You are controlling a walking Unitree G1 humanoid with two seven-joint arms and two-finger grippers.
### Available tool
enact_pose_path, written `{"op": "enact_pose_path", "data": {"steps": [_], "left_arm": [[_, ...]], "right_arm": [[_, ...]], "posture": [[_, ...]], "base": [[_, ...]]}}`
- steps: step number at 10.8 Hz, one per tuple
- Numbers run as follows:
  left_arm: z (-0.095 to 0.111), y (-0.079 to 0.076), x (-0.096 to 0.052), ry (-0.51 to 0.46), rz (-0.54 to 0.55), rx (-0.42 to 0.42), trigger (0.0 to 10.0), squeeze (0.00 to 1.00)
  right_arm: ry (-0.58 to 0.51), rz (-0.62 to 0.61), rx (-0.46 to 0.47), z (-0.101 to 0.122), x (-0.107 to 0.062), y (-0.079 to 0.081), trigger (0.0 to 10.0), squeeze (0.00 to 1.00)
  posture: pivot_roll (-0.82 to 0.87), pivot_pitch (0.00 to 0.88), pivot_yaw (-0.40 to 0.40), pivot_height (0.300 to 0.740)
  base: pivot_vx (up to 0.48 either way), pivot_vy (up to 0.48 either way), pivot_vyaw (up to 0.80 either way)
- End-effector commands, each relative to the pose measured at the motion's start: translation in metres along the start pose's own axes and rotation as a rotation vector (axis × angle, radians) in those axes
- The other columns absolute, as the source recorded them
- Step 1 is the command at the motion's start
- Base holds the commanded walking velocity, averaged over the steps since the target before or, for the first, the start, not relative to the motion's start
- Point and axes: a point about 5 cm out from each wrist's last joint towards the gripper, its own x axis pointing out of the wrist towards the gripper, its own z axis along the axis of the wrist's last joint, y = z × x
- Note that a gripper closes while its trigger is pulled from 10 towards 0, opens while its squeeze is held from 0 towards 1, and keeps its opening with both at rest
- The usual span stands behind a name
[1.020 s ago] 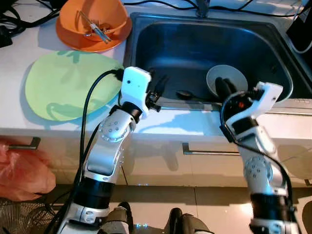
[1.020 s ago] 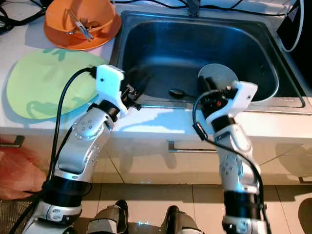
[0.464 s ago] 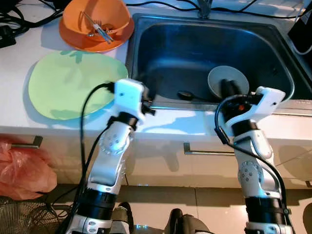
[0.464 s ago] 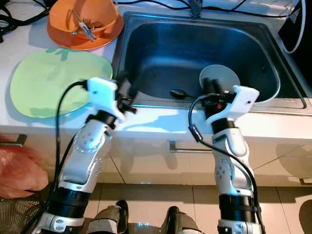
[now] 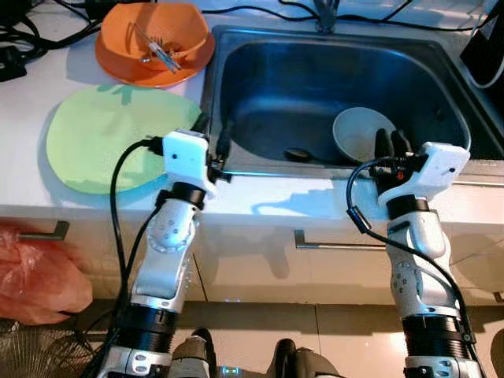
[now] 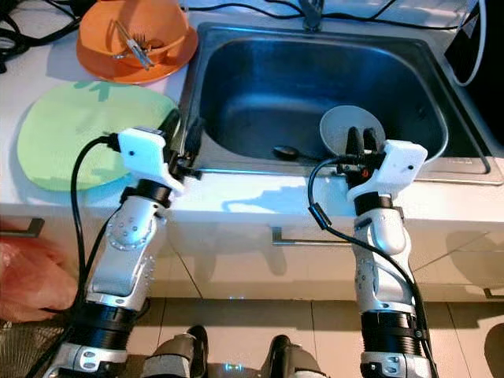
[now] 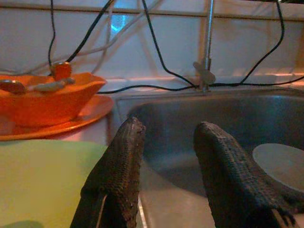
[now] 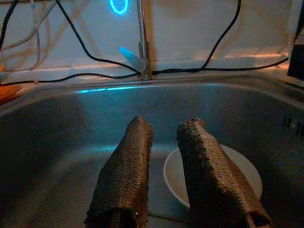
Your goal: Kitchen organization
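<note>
Counter: sink holding bowl and spoon; my left hand and right hand both parted, empty, at its front rim.

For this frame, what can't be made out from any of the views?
- Spoon in the sink: its handle runs behind the near rim in the eye views.
- Utensils in the orange bowl: too small and tangled in the eye views to count.
- White bowl: the right hand covers part of it, so any contents stay hidden.
- Tap: cut off by the top edge in both wrist views.
</note>
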Motion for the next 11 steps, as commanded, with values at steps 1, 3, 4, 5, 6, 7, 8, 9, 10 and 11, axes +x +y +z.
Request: {"op": "enact_pose_path", "data": {"steps": [1, 3, 4, 5, 6, 7, 8, 9, 10, 11], "left_arm": [[-0.02, 0.007, -0.01, 0.102, 0.028, 0.008, 10.0, 0.0], [-0.008, 0.0, -0.001, 0.05, -0.005, -0.001, 10.0, 0.0], [-0.004, -0.004, 0.003, 0.031, -0.017, -0.01, 10.0, 0.0], [-0.007, -0.009, 0.004, 0.035, -0.029, -0.018, 10.0, 0.0], [-0.002, -0.012, 0.006, 0.01, -0.038, -0.029, 10.0, 0.0], [0.008, -0.014, 0.01, -0.033, -0.042, -0.022, 10.0, 0.0], [0.012, -0.015, 0.012, -0.053, -0.046, -0.014, 10.0, 0.0], [0.014, -0.016, 0.014, -0.061, -0.038, -0.017, 10.0, 0.0], [0.015, -0.015, 0.013, -0.068, -0.028, -0.02, 10.0, 0.0], [0.017, -0.014, 0.014, -0.077, -0.023, -0.02, 10.0, 0.0]], "right_arm": [[0.112, -0.06, -0.006, -0.024, -0.013, -0.011, 10.0, 0.0], [0.083, -0.04, 0.0, -0.019, -0.006, -0.003, 10.0, 0.0], [0.076, -0.042, -0.001, -0.019, -0.003, -0.004, 10.0, 0.0], [0.082, -0.039, -0.011, -0.022, -0.001, -0.002, 10.0, 0.0], [0.042, -0.031, -0.013, -0.012, 0.002, 0.002, 10.0, 0.0], [-0.009, -0.031, -0.024, 0.0, 0.007, 0.001, 10.0, 0.0], [-0.028, -0.032, -0.024, 0.005, 0.01, 0.001, 10.0, 0.0], [-0.042, -0.021, -0.03, 0.007, 0.015, 0.004, 10.0, 0.0], [-0.052, -0.018, -0.032, 0.01, 0.016, 0.004, 10.0, 0.0], [-0.059, -0.021, -0.031, 0.013, 0.017, 0.003, 10.0, 0.0]], "posture": [[0.15, 0.24, -0.012, 0.74], [0.16, 0.232, -0.008, 0.74], [0.17, 0.225, -0.006, 0.74], [0.16, 0.222, -0.005, 0.74], [0.15, 0.22, -0.007, 0.74], [0.15, 0.217, -0.015, 0.74], [0.15, 0.216, -0.018, 0.74], [0.15, 0.214, -0.025, 0.74], [0.15, 0.214, -0.031, 0.74], [0.15, 0.214, -0.033, 0.74]], "base": [[0.0, 0.0, 0.0], [0.0, 0.0, 0.0], [0.0, 0.0, 0.0], [0.0, 0.0, 0.0], [0.0, 0.0, 0.0], [0.0, 0.0, 0.0], [0.0, 0.0, 0.0], [0.0, 0.0, 0.0], [0.0, 0.0, 0.0], [0.0, 0.0, 0.0]]}}
